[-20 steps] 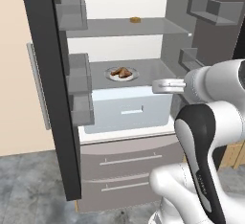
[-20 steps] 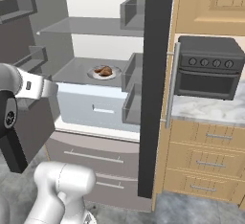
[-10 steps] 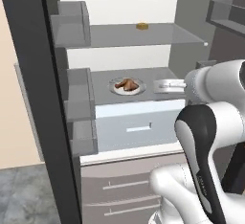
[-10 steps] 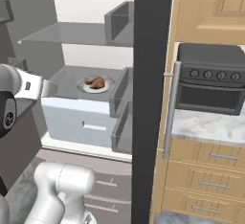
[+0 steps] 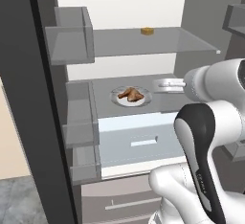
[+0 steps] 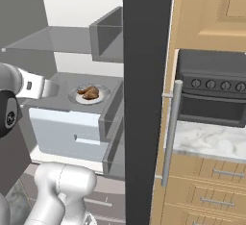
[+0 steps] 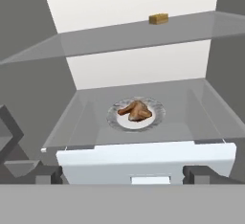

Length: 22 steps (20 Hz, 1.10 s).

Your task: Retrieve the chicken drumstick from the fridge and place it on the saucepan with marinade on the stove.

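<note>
The fridge (image 5: 28, 89) stands open, its white inside and grey shelves showing. The chicken drumstick (image 5: 130, 94) (image 6: 89, 93) (image 7: 135, 110) lies on a white plate (image 7: 143, 123) on the middle shelf, above a pale drawer (image 7: 143, 163). My gripper (image 5: 160, 85) (image 6: 56, 89) (image 7: 124, 175) is open at shelf height, just short of the shelf's front edge. It points at the plate and holds nothing. In the left base view it is to the right of the plate. The saucepan, marinade and stove are out of view.
A small tan block (image 7: 158, 18) (image 5: 147, 31) sits on the upper glass shelf. Door bins (image 5: 69, 36) line the left door, and the right door's dark edge (image 6: 144, 75) flanks the opening. A black oven (image 6: 211, 94), marble counter (image 6: 206, 140) and wooden cabinets lie to the right.
The whole picture has grown and shifted: the base has driven closer to the fridge. The gripper now reaches nearer the plate's shelf; the drumstick and plate lie as before.
</note>
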Available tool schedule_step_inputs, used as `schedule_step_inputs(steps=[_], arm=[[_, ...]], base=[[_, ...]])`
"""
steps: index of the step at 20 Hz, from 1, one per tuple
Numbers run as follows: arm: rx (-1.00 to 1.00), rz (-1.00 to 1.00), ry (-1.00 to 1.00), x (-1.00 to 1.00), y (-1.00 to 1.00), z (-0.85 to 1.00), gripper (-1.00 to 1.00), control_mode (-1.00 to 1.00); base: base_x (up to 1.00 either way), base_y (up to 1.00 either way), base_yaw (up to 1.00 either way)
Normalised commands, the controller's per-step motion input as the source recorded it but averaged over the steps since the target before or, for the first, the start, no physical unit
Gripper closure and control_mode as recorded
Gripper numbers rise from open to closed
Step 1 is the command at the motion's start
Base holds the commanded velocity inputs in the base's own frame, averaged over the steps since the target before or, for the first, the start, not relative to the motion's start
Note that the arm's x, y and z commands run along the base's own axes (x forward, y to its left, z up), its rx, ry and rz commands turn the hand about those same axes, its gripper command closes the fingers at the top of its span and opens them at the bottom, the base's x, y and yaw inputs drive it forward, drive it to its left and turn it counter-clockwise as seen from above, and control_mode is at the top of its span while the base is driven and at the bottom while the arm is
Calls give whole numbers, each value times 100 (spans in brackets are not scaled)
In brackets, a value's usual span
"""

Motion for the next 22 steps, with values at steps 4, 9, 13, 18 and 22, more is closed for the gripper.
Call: schedule_step_inputs(steps=[4,9,13,18,22], arm=[[0,0,0,0,0,0,-100,100],[0,0,0,0,0,0,-100,100],[0,0,0,0,0,0,-100,-100],[0,0,5,9,0,-16,-100,-100],[0,-1,11,19,0,-20,-100,-100]], base=[[73,0,0],[10,0,0],[0,0,0],[0,0,0],[0,0,0]])
